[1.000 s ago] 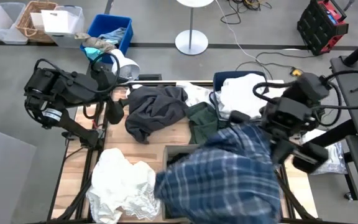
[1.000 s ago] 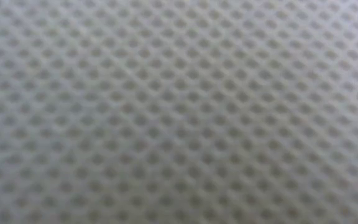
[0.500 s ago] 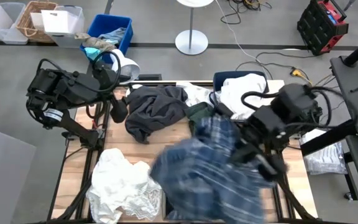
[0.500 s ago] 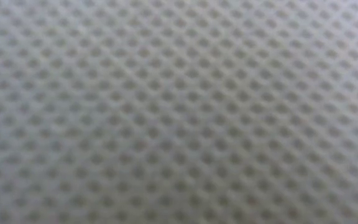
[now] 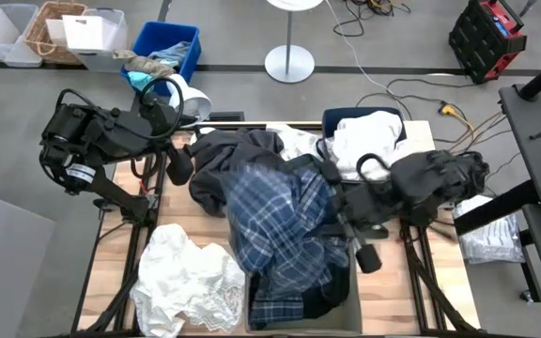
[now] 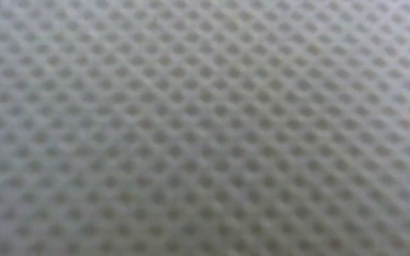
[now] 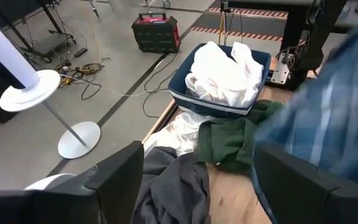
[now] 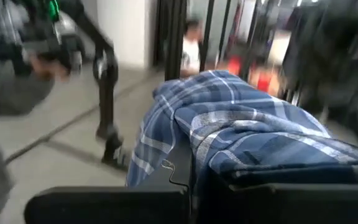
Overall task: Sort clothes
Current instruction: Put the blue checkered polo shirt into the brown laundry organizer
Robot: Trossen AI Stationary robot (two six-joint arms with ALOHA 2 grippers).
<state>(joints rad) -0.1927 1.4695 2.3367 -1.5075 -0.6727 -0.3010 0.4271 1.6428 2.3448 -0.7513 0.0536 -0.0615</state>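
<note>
Pinching plaid shirt (image 5: 280,230): right gripper (image 5: 344,218) closed; left gripper (image 5: 178,164) wide, empty.

Left claw (image 5: 178,165) open; right claw (image 5: 338,223) clamped.

You see a blue-and-white plaid shirt (image 5: 280,225) at centre of the pale wood worktop (image 5: 214,221). Beside the shirt lie a charcoal grey garment (image 5: 228,160) and a dark green one (image 7: 229,140). White clothes (image 5: 186,277) sit near it; more white fills the navy bin (image 7: 225,102).
</note>
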